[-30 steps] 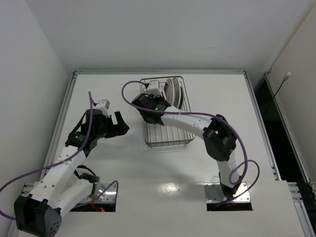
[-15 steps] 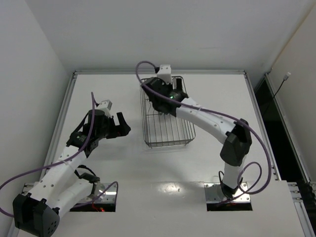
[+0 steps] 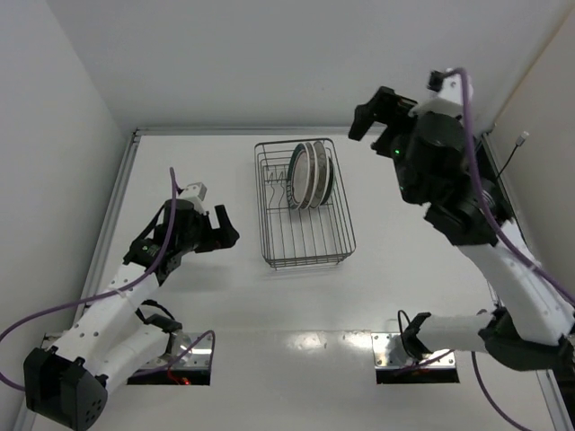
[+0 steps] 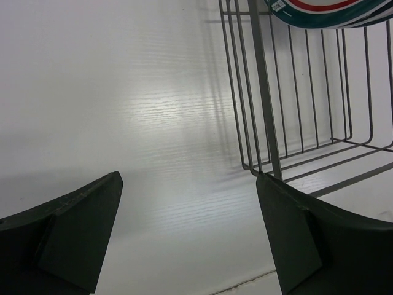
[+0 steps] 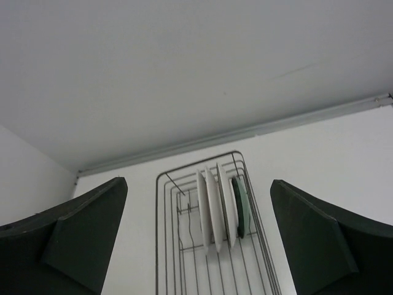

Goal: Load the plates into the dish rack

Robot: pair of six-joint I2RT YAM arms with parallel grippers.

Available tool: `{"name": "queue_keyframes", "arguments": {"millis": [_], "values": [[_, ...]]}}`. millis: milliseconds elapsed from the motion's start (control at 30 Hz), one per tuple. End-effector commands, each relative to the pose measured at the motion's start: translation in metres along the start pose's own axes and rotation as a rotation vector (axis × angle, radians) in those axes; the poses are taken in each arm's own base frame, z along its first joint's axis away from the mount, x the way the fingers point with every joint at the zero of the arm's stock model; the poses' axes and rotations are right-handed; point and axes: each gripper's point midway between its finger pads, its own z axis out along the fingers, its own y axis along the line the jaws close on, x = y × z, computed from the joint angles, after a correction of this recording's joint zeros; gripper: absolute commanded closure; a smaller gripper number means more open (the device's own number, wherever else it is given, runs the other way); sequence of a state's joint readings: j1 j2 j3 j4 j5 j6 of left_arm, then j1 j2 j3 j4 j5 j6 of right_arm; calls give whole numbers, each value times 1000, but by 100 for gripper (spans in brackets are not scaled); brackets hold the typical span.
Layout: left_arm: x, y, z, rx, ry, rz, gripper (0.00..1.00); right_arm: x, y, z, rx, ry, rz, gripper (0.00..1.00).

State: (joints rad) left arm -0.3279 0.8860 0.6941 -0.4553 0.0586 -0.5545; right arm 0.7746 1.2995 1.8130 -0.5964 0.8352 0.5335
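Several plates (image 3: 310,175) stand upright on edge side by side in the far half of the dish rack (image 3: 310,244), a dark wire basket. From above, the right wrist view shows three white plates (image 5: 216,206) and a smaller teal one (image 5: 240,206) at their right in the dish rack (image 5: 167,246). My right gripper (image 3: 375,115) is raised high, up and to the right of the rack, open and empty (image 5: 198,182). My left gripper (image 3: 225,226) hovers low just left of the rack, open and empty (image 4: 189,184). A teal-and-red plate rim (image 4: 319,12) shows behind the rack's wires (image 4: 267,92).
The rack sits at the middle far part of the white table (image 3: 180,162). White walls stand behind and to the left. A raised metal edge (image 3: 287,131) runs along the table's far side.
My right arm has pulled out of the rack and risen up and to the right, its gripper opening. The plates now stand uncovered in the rack. The left arm barely moved.
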Motion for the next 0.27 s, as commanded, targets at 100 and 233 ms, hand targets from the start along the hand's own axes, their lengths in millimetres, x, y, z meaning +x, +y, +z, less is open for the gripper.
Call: {"name": "queue_keyframes", "arguments": {"millis": [100,233], "values": [[-2,-3,1,6,-13,8,11,-11,-16,-17,-38,-103,38,0],[-2,-3,1,6,-13,8,11,-15,-26,-20,-21,-127,42,0]]}}
